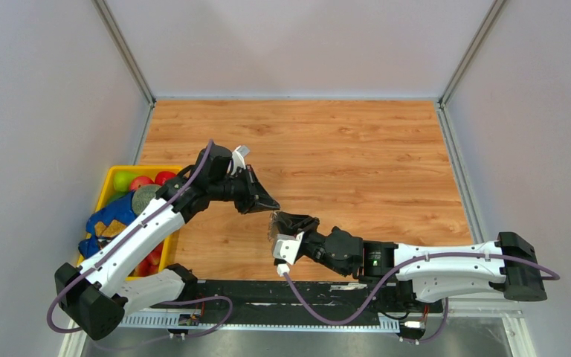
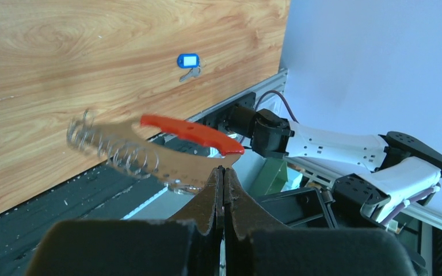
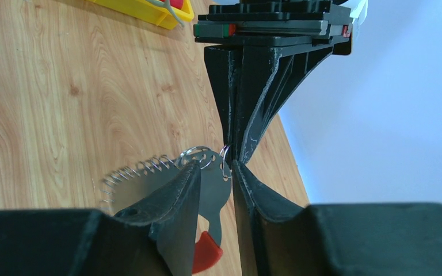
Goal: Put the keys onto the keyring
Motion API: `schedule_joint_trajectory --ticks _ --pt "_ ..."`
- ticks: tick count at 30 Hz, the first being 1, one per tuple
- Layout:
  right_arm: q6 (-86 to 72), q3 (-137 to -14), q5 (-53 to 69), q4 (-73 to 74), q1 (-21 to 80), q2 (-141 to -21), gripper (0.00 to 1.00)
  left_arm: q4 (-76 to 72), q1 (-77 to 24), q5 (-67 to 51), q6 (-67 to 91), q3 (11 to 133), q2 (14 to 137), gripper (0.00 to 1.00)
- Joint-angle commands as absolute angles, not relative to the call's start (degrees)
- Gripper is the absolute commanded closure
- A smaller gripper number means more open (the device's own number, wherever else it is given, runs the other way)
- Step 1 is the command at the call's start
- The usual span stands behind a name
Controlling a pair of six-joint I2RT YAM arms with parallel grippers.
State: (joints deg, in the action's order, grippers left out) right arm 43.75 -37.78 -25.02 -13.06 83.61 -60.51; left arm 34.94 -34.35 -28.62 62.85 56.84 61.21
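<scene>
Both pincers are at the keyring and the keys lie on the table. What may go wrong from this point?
1. The left pincer seems to pinch only the thin edge of the keyring. If the right pincer lets go to fetch the keys, the keyring may swing or slip out.
2. The keys are tiny and lie flat on the table, so a grasp may miss them.
3. The pincer tips are close together and may collide.
</scene>
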Motion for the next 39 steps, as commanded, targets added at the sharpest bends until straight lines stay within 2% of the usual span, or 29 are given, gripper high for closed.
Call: schedule_joint_trajectory --ticks 1,12,16,21,30,32,35,38,39 --pt "45.5 -37.1 -26.6 -16.9 83.9 -60.4 0.69 32.7 -34.1 -31.9 63.0 58.6 60.7 1.0" --pt "47.3 -36.5 -28.4 -17.8 83.9 -60.6 0.74 31.1 -34.1 -35.4 62.7 58.6 60.2 1.0" --pt "47.7 -36.5 -28.7 -18.0 83.9 -60.8 0.82 30.4 -34.1 -36.8 62.7 58.5 59.9 1.0" --pt "48.5 -36.5 -29.6 -18.0 83.9 -60.8 1.0 29.6 -34.1 -38.5 62.7 58.5 59.5 1.0" --pt "44.1 -38.7 -27.2 -13.2 83.8 -57.6 1.0 28.3 -34.1 -38.8 60.8 57.8 59.3 1.0" --pt "40.6 -41.3 -26.2 -9.0 83.9 -56.7 1.0 28.6 -34.0 -37.2 59.5 58.5 59.2 0.97" --pt "34.9 -44.8 -25.0 -1.6 83.9 -55.2 1.0 28.6 -34.1 -34.6 57.0 59.8 58.9 0.84" --pt "29.4 -47.6 -23.4 4.7 83.8 -53.7 1.0 28.7 -34.0 -32.0 54.7 61.1 58.5 0.77" --pt "27.4 -48.4 -22.8 6.6 83.7 -53.3 1.0 28.7 -34.1 -30.7 53.7 61.5 58.5 0.71"
